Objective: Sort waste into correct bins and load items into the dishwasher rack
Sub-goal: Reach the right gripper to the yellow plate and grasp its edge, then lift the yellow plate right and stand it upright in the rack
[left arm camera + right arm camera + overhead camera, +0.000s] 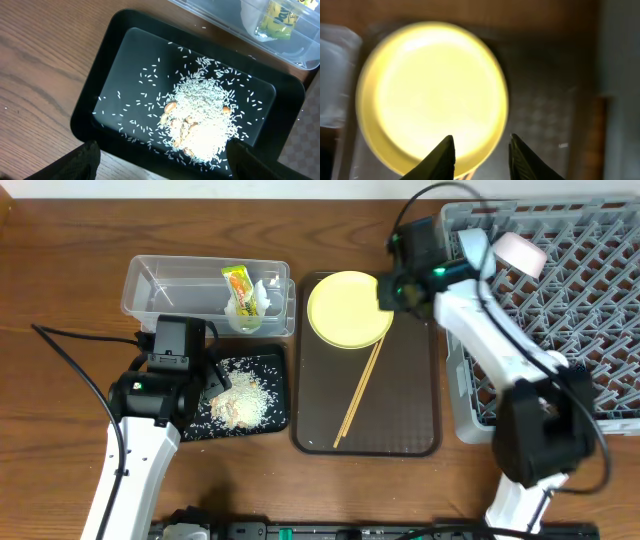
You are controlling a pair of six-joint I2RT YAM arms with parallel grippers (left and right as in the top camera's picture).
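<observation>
Round yellow plate (348, 308) on the far end of the brown tray (400, 430): smooth, glossy, with a shallow raised rim. Crisp only from overhead. From the right wrist, the same plate (432, 95) as a blurred bright disc filling about a third of the view.

Right gripper (385, 292) at the plate's right edge. From its own camera, right gripper (482, 150) with two dark pointed fingers (445, 157) parted by a modest gap, nothing between them, tips over the plate's near rim. Touching it or not: cannot tell.

Wooden chopsticks (360, 395) lying together, slanting down the brown tray, upper ends at the plate's rim. Fine dimpled texture of the tray seen only from the two wrists.

To the left, a shallow black tray (270, 365) with rounded corners, holding a pale rice heap (240, 402) amid scattered grains. Tan nut-like bits in the heap, shown best by the left wrist. Left gripper (162, 150) above the tray's near edge, jaws wide and empty, only two black tips at that view's lower corners.

Just beyond, a clear plastic tub (160, 290). In its right end, a green-yellow-orange snack wrapper (238, 288) beside crumpled white paper (268, 295).

Rightmost, a narrow gap from the brown tray, the grey dishwasher rack (580, 310), a lattice of pegs. In its far-left part a pale rounded bowl (520, 252), partly behind the right arm.
</observation>
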